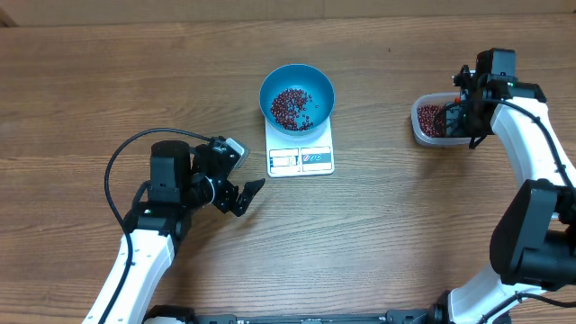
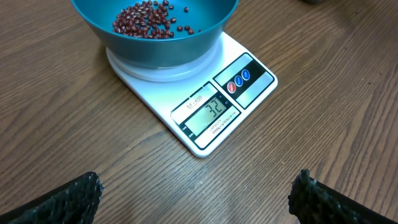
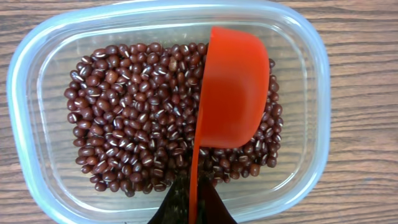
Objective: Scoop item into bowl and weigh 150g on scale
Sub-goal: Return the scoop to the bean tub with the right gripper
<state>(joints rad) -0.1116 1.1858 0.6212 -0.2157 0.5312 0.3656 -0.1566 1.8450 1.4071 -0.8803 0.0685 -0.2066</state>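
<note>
The teal-blue bowl (image 1: pixel 297 94) (image 2: pixel 155 34) sits on the white scale (image 1: pixel 301 157) (image 2: pixel 205 112) and holds a thin layer of red-brown beans (image 1: pixel 291 107) (image 2: pixel 146 17). The scale's display is lit. More beans (image 3: pixel 143 112) (image 1: pixel 431 119) fill a clear plastic tub (image 3: pixel 37 81) (image 1: pixel 419 133) at the right. My right gripper (image 3: pixel 194 202) (image 1: pixel 462 115) is shut on the handle of an orange scoop (image 3: pixel 230 87), whose cup hangs tilted on its side over the tub's beans. My left gripper (image 2: pixel 196 198) (image 1: pixel 243 193) stands open over bare table, left of the scale.
Wood-grain table (image 1: pixel 108 81) all round. The left arm's black cable (image 1: pixel 112 166) loops over the table at the left. The tub lies near the right edge, under the right arm.
</note>
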